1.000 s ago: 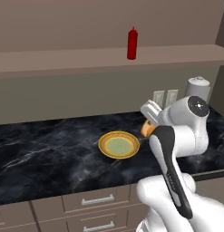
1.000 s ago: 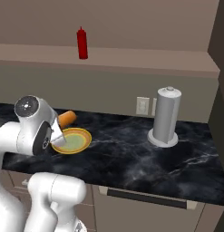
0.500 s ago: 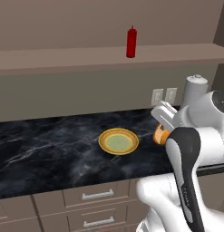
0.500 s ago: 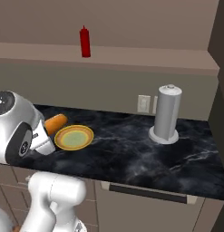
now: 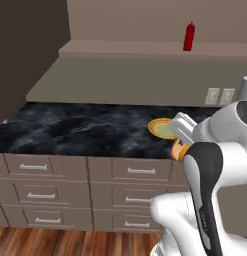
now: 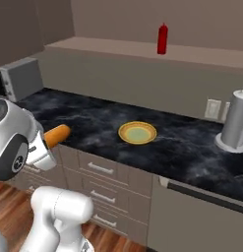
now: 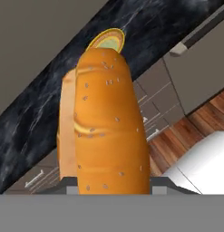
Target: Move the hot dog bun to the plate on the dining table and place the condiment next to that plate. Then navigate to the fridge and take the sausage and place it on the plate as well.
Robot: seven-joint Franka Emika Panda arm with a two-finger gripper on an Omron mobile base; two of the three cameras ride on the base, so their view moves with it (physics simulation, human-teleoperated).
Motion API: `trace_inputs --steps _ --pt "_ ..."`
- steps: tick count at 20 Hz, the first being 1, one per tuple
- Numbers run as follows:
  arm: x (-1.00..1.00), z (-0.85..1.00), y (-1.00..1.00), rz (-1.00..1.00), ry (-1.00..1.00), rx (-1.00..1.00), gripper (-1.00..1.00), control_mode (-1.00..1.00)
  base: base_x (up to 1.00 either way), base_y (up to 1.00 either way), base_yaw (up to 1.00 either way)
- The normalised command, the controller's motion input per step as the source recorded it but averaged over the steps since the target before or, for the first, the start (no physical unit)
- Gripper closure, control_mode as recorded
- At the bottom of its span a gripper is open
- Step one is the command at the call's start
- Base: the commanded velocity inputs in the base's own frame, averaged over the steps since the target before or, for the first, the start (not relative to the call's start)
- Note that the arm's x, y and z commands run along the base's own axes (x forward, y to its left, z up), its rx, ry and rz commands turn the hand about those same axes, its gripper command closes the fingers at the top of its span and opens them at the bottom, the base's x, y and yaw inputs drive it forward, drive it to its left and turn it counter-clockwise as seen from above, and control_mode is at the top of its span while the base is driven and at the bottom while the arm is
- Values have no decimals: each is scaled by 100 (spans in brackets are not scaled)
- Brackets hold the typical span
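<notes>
Base drove back; pincer (image 7: 109, 192) grips seeded oblong bun (image 7: 106, 127).

both base views toward plate (image 5: 162, 128)

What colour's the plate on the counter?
Yellow rim, pale green centre; the plate shows best in the right base view.

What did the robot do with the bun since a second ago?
The gripper carried the hot dog bun off the counter, away from the yellow plate, and the base backed away. The bun stays gripped. The plate and red bottle kept their places.
</notes>
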Motion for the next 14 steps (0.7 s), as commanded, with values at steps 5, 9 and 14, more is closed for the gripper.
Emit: trace_inputs --steps 5,9,14 --pt "0 0 0 0 0 0 100 100 -33 67 62" --pt "0 0 0 0 0 0 100 100 -21 74 69" --pt "0 0 0 0 0 0 100 100 -20 69 71"
